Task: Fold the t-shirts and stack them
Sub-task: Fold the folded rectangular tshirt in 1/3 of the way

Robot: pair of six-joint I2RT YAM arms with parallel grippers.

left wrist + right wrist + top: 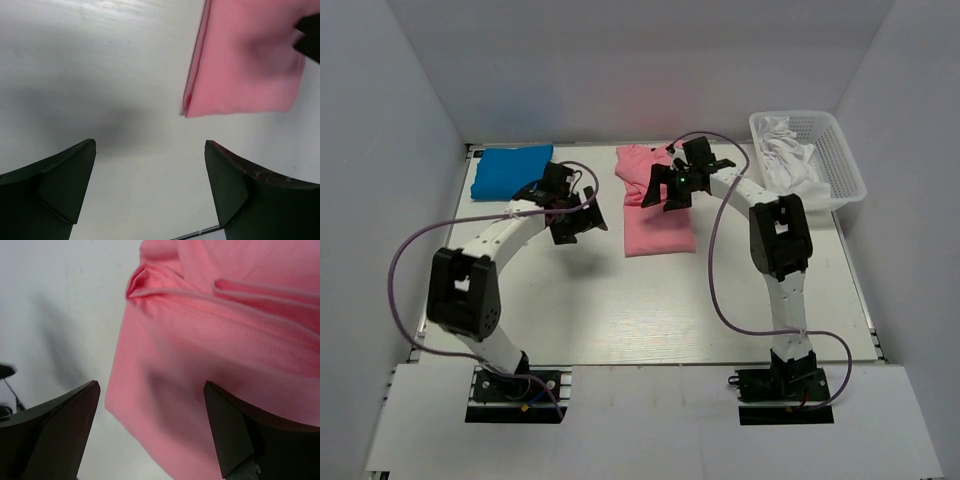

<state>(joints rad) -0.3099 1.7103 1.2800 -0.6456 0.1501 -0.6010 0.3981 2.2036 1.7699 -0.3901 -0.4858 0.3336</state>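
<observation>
T-shirts numbered two in the top view. The pink t-shirt lay folded into a long strip at about twelve o'clock from the middle of the bench, its long side running from near to far. The blue t-shirt sat as a flat folded rectangle at ten o'clock, near the far left corner and well apart from the pink one. A white basket stood at two o'clock with white cloth bunched inside it. The left arm curved in so that the left jaws hung over bare bench at nine o'clock of the pink t-shirt, just beside its left edge, between the two shirts. The right arm reached the right jaws over the far half of the pink t-shirt.

From the left wrist, the left jaws stood wide apart with only bench between them. The pink t-shirt lay beyond at one o'clock, its doubled folded edge facing the camera.

From the right wrist, the right jaws were likewise wide apart and held nothing. The pink t-shirt filled the space between and beyond them, a stitched seam crossing it, with bare bench at ten o'clock. Whether the tips touched the cloth could not be told.
</observation>
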